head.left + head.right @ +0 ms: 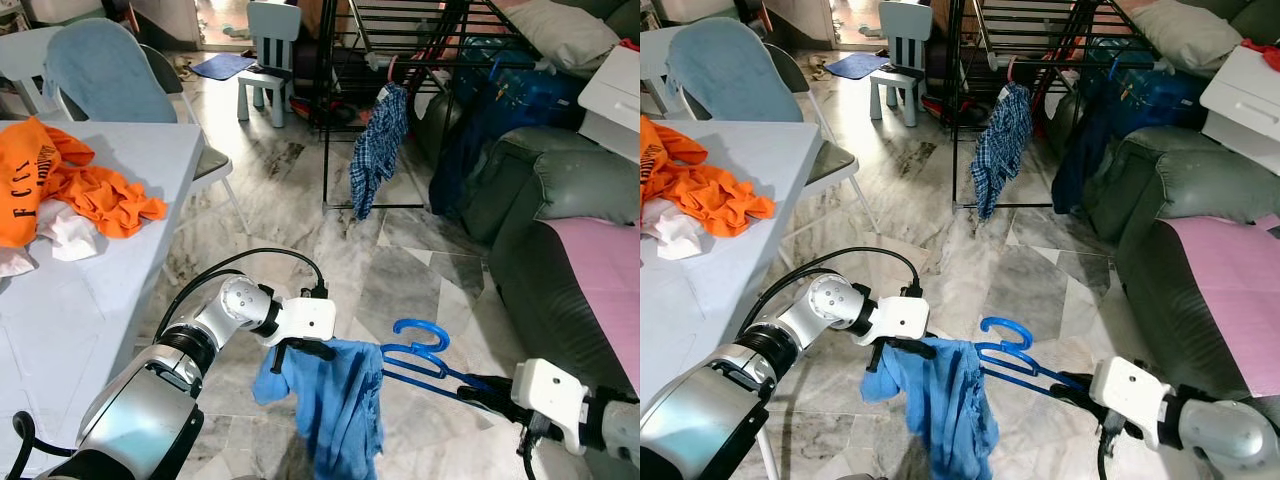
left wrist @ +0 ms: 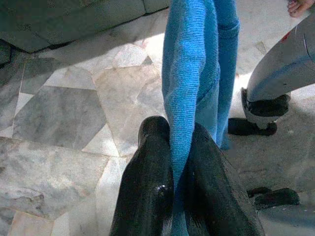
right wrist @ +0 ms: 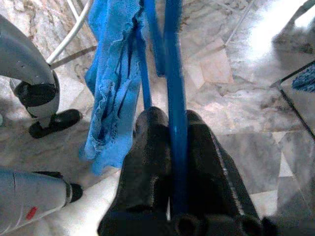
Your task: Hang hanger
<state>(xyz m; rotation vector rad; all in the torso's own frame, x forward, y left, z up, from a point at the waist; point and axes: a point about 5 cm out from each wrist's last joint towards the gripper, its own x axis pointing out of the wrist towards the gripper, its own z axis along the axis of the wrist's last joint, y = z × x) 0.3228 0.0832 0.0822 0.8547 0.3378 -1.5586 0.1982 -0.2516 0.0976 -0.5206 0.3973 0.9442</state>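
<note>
Across the middle we see open marble floor (image 1: 300,200). A table (image 1: 90,300) blocks the left, a sofa (image 1: 560,230) the right, a drying rack (image 1: 400,60) the top.

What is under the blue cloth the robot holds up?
Bare marble floor lies below the blue cloth, pinched by the left hand. The cloth covers one end of the blue hanger.

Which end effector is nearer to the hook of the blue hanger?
The right. The right end effector clamps the blue hanger by its bar. The left end effector grips the blue garment, farther from the hook.
</note>
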